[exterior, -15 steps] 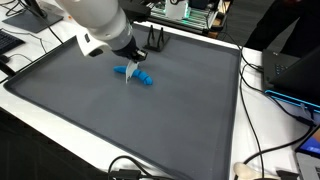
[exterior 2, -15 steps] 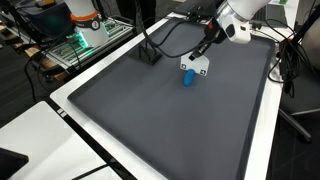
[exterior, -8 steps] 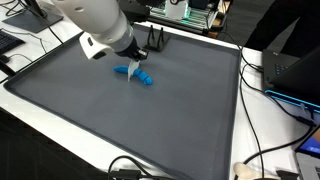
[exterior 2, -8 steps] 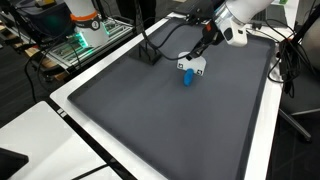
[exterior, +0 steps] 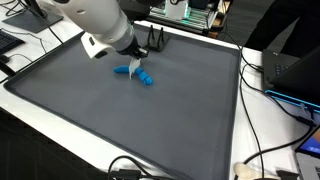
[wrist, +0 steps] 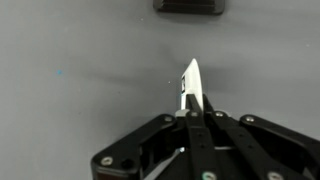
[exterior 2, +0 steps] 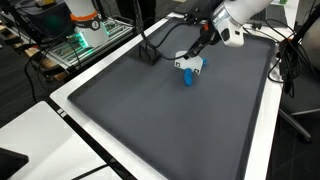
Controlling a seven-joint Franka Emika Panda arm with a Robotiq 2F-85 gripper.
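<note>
My gripper point(wrist: 192, 108) is shut on a thin white flat piece point(wrist: 190, 82) that sticks out past the closed fingertips. In both exterior views the gripper point(exterior: 135, 62) point(exterior 2: 194, 57) holds this white piece point(exterior 2: 191, 64) just above the dark grey mat point(exterior: 150, 130). A small blue object point(exterior: 146, 81) point(exterior 2: 187, 79) lies on the mat right below and beside the gripper. Another bit of blue point(exterior: 123, 70) shows next to the held piece; I cannot tell whether it is attached.
A black stand point(exterior 2: 148, 55) point(wrist: 188, 6) sits near the mat's back edge, just beyond the gripper. Cables and electronics point(exterior: 195, 15) lie around the white table rim point(exterior: 250, 110). A laptop point(exterior: 290, 75) stands off to one side.
The gripper has shifted slightly at about the same height with the white piece in it. The blue object on the mat has stayed put.
</note>
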